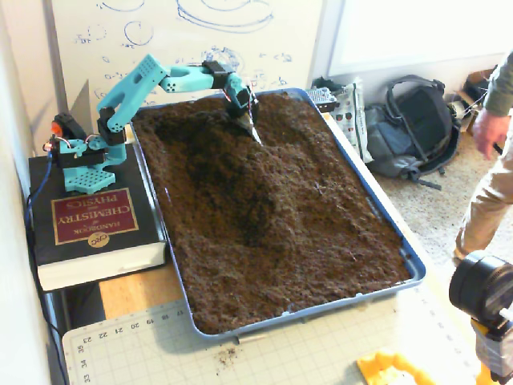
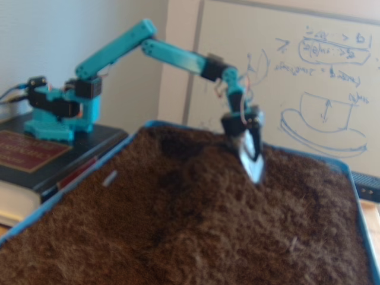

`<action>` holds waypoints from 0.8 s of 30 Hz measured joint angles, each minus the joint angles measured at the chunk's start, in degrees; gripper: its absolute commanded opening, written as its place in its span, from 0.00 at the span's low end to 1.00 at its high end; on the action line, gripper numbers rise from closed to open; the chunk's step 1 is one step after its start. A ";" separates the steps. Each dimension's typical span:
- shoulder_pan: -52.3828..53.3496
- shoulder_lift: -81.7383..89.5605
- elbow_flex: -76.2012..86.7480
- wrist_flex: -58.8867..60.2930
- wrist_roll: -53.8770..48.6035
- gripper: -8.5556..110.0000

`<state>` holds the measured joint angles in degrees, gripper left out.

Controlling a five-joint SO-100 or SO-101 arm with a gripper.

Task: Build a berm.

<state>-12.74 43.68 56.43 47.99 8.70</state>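
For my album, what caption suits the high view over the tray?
Teal robot arm digs its trowel into the soil berm in a blue tray.

Bright, even light (low view blurred).

table (image 1: 132, 293): wooden top, bare strip visible in a fixed view | on it: blue tray (image 1: 390, 233) (image 2: 360, 202) filled with brown soil (image 1: 272, 208) (image 2: 196, 231) | black chemistry book (image 1: 88, 224) (image 2: 35, 157) left of tray, just beside it | gridded cutting mat (image 1: 280, 349) at near edge | yellow item (image 1: 389, 369) on mat
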 measured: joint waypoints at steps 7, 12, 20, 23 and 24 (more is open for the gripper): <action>1.41 0.79 -3.87 -11.34 0.00 0.07; 5.10 0.79 -4.66 -23.12 -2.90 0.07; 11.43 -4.75 -4.66 -35.60 -16.52 0.07; 13.18 -9.32 -4.66 -38.58 -19.07 0.07; 13.45 -10.55 -4.66 -39.64 -19.51 0.07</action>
<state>0.70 33.13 51.77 8.35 -10.81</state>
